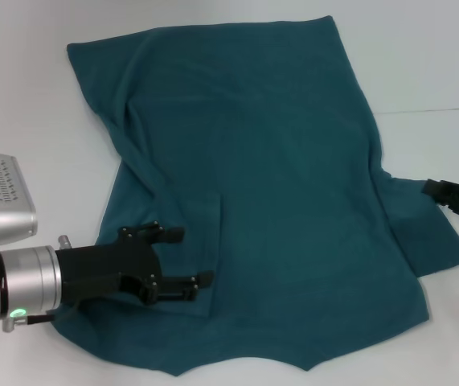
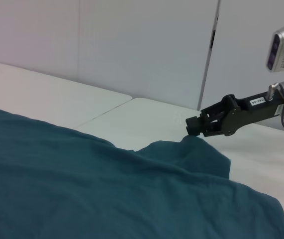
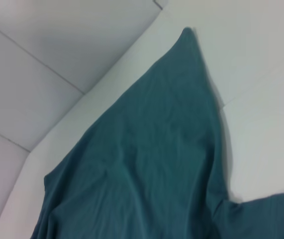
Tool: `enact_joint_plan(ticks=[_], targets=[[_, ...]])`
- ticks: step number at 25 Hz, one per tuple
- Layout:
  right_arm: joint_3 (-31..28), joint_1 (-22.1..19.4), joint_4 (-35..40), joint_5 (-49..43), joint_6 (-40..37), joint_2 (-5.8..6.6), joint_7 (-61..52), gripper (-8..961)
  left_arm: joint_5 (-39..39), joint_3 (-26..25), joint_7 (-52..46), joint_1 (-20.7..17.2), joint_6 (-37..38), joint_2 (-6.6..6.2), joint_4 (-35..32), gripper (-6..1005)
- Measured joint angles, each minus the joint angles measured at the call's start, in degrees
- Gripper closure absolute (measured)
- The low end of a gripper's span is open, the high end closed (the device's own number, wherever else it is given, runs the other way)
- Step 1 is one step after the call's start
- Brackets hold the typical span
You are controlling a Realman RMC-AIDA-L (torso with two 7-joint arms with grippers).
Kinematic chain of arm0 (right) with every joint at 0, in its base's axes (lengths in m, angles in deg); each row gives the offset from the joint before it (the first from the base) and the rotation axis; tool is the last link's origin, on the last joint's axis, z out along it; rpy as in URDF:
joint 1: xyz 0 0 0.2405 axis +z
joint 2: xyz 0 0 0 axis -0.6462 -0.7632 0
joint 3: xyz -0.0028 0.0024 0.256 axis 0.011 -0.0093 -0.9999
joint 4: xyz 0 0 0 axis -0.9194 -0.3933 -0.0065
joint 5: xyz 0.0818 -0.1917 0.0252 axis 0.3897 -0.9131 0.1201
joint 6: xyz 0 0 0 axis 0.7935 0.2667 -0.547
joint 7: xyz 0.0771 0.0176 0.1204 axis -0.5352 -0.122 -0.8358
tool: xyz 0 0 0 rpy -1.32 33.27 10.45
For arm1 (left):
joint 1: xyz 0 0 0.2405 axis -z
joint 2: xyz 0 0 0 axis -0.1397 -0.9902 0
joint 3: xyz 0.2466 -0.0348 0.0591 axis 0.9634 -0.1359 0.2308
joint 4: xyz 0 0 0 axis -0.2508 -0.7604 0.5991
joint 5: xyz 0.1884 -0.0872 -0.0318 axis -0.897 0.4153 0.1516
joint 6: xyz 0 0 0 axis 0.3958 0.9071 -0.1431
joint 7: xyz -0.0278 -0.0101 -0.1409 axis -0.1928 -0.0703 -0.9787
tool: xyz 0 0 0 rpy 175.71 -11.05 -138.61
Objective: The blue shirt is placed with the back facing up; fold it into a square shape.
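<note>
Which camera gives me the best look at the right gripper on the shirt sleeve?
The left wrist view: the right gripper shows side-on, its tips meeting a raised fold of the blue shirt. The head view catches it only partly at the frame edge. The right wrist view shows just shirt and table.

Open table all round, cloth underneath

Left gripper [image 1: 182, 257] hovers over the blue shirt [image 1: 277, 185]; bare table [image 1: 28, 104] lies outward. Right gripper [image 1: 452, 195] sits at the sleeve edge.

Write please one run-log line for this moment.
blue shirt: spread plain side up on white table | left gripper: open over left sleeve area | right gripper: at right sleeve edge, closure unclear
</note>
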Motion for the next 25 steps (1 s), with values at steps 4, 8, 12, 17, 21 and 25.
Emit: enact_joint_plan(ticks=[4, 8, 12, 17, 21, 25], targets=[[0.00, -0.33, 0.00, 0.33, -0.04, -0.21, 0.49, 560, 0.00, -0.05, -0.02, -0.11, 0.03, 0.00, -0.05, 92], [0.00, -0.36, -0.04, 0.35, 0.21, -0.59, 0.74, 684, 0.00, 0.02, -0.02, -0.09, 0.09, 0.00, -0.05, 93], [0.00, -0.41, -0.10, 0.35, 0.21, -0.62, 0.74, 845, 0.00, 0.08, -0.04, -0.08, 0.14, 0.00, -0.05, 93], [-0.52, -0.69, -0.16, 0.35, 0.20, -0.62, 0.80, 954, 0.00, 0.13, -0.09, -0.04, 0.14, 0.00, -0.05, 92], [-2.24, -0.79, -0.16, 0.35, 0.06, -0.54, 1.27, 953, 0.00, 0.20, -0.14, -0.03, 0.14, 0.00, -0.05, 93], [-3.01, -0.77, -0.02, 0.36, -0.25, 0.05, 1.29, 954, 0.00, 0.19, -0.19, -0.06, 0.20, 0.00, -0.05, 94]])
